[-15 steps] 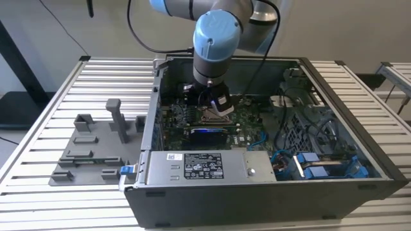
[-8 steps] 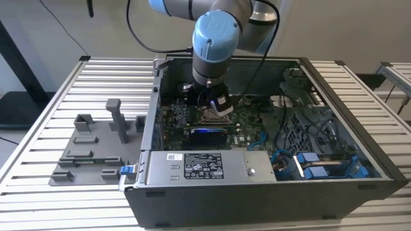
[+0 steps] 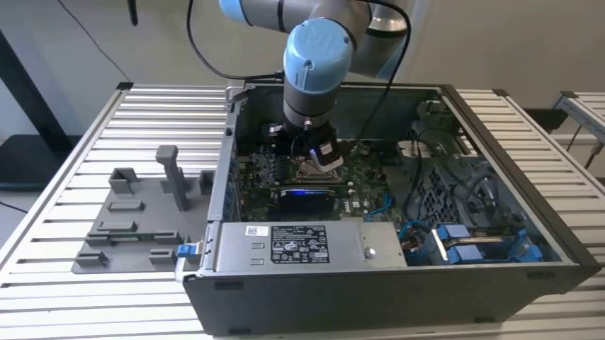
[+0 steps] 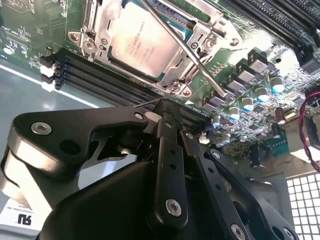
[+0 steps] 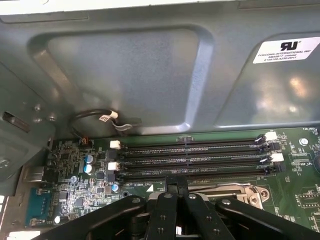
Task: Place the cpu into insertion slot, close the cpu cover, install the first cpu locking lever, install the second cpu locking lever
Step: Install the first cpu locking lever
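Tool point(image 4: 165, 107) fingers look pressed together, gripping nothing, just beside the memory slots point(image 4: 120, 82). Cpu point(image 4: 142, 42) sits upper centre under its cpu cover point(image 4: 200, 37).

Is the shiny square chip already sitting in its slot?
Yes. In the second wrist view the cpu lies flat inside the insertion slot, with the cpu cover framing its edges.

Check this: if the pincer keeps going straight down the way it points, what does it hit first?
Probably the black memory slots right off the pincer tip, beside the chip under its metal cover. How far off they are is hard to judge; a thin lever crosses the chip.
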Robot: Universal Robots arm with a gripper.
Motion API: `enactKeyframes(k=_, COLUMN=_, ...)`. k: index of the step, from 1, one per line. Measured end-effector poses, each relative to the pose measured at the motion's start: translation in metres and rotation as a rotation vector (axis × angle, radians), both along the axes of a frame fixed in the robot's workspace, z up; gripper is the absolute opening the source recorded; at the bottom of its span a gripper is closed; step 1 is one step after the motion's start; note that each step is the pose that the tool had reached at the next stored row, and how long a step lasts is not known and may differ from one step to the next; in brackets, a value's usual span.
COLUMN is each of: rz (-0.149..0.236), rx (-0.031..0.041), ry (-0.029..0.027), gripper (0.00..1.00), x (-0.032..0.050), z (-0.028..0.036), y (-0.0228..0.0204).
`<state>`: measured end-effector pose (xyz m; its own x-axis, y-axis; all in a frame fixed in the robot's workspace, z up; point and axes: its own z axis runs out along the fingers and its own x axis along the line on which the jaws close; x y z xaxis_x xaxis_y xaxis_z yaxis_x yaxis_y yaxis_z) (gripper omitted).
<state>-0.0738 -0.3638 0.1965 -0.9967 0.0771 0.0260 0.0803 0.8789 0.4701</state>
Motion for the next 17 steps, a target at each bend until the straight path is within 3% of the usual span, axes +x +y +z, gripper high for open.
enactKeyframes(k=17, rz=0.0, rx=0.0, ry=0.0001, gripper=0.11, x=0.0046, z=-0.0056, y=0.0028)
